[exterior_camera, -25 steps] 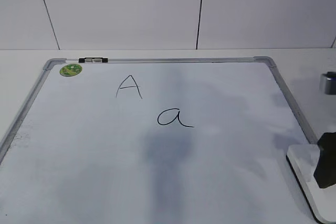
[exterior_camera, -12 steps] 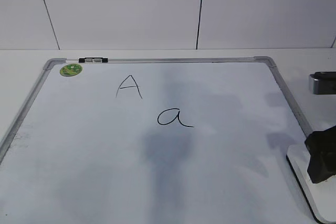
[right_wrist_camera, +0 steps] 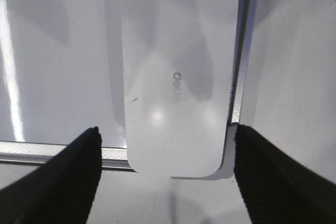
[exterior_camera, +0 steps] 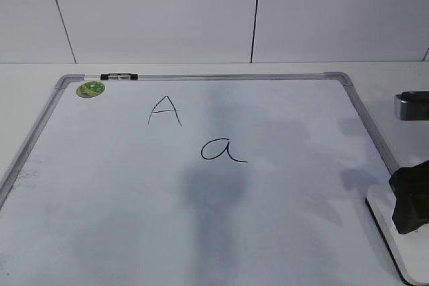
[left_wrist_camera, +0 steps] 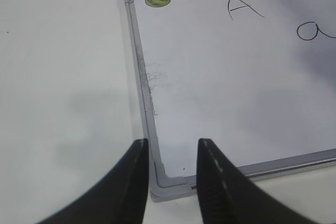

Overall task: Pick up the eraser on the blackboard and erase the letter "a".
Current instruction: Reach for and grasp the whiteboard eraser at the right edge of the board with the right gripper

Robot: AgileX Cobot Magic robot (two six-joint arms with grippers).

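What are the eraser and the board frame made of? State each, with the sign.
Eraser: likely glossy white plastic, given its soft highlights, rounded corners and small grey lettering. Whiteboard frame: apparently brushed silver-grey metal, a thin rail with a dull sheen; its grey corner pieces could be plastic.

The whiteboard (exterior_camera: 201,219) is viewed by the exterior camera from its near edge, at a slant downward toward the far wall. Its near-left corner (left_wrist_camera: 157,182) is seen from close above by the left wrist camera, facing along the board — the capital A (left_wrist_camera: 242,7) is shared with the exterior view. Its right edge is seen very close by the right wrist camera — straight down onto the eraser (right_wrist_camera: 178,72).
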